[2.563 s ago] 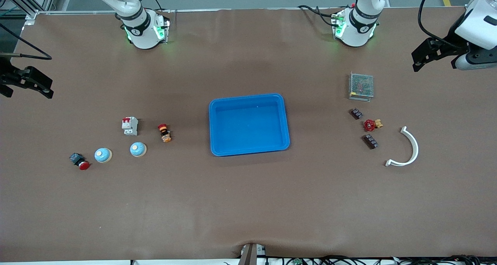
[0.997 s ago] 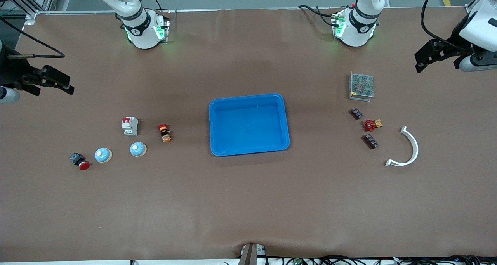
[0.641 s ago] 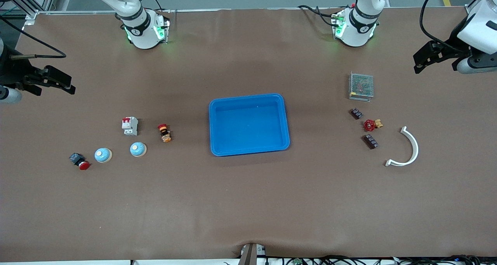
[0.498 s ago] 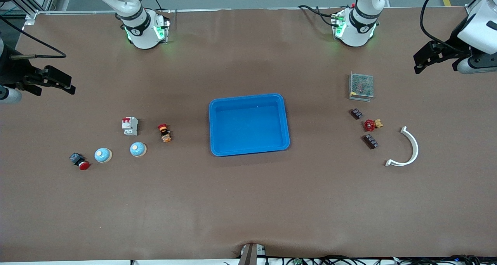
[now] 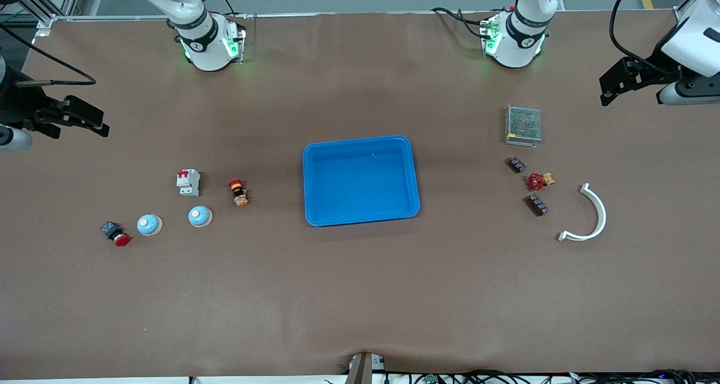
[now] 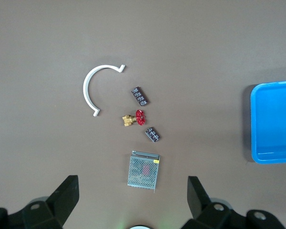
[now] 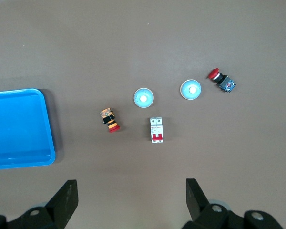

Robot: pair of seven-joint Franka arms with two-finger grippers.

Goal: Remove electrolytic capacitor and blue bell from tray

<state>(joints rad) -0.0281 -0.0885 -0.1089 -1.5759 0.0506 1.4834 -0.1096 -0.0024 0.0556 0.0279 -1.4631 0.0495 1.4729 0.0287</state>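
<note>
Two light blue bells point(image 5: 199, 216) point(image 5: 149, 225) sit toward the right arm's end of the table, and both show in the right wrist view point(image 7: 143, 97) point(image 7: 190, 89). Two small dark capacitors point(image 5: 516, 164) point(image 5: 536, 204) lie toward the left arm's end and show in the left wrist view point(image 6: 153, 134) point(image 6: 140, 96). A blue tray point(image 5: 360, 140) sits mid-table. My right gripper point(image 5: 102, 122) point(image 7: 131, 193) hangs open and empty, high over the table's edge. My left gripper point(image 5: 603, 90) point(image 6: 132, 191) hangs open and empty over the table beside a metal mesh box point(image 5: 523, 125).
By the bells are a white circuit breaker point(image 5: 188, 182), an orange-and-red button point(image 5: 238, 193) and a red push button point(image 5: 115, 233). By the capacitors are a red valve point(image 5: 539, 180) and a white curved bracket point(image 5: 590, 215).
My right gripper has swung in from the table's end toward the middle. My left gripper has shifted only slightly. No object on the table has moved.
</note>
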